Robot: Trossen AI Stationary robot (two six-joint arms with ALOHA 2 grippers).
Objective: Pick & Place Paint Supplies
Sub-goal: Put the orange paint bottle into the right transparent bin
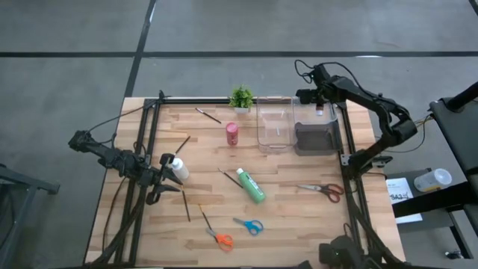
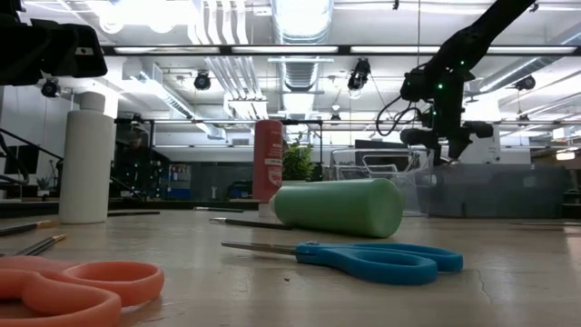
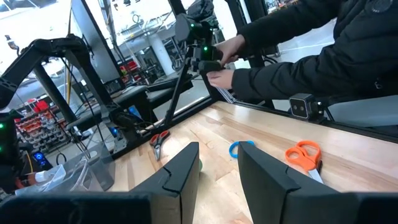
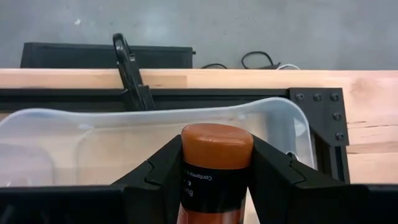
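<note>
My right gripper [image 1: 319,104] hangs over the far end of the right-hand clear bin [image 1: 315,128], shut on a brown bottle [image 4: 216,168]. On the table a pink-red bottle [image 1: 232,133] stands upright and a green bottle [image 1: 251,184] lies on its side. A white bottle [image 1: 178,169] stands on its base beside my left gripper [image 1: 163,185]. That gripper is open at the table's left with nothing between its fingers [image 3: 183,177]. Thin dark brushes [image 1: 208,115] [image 1: 186,203] lie flat on the wood. My right gripper pinches the brown bottle between its two fingers, on the sides near its base. The fingers slant down from above and lie along the bottle, whose base shows between the fingertips. The bottle hangs down into the bin [image 4: 149,134].
A second clear bin [image 1: 274,123] stands left of the first, and a small potted plant [image 1: 240,98] stands at the far edge. Red-handled scissors [image 1: 323,190], blue scissors [image 1: 249,226] and orange scissors [image 1: 219,237] lie on the near half. A person's hands [image 3: 217,65] are beyond the table's near side.
</note>
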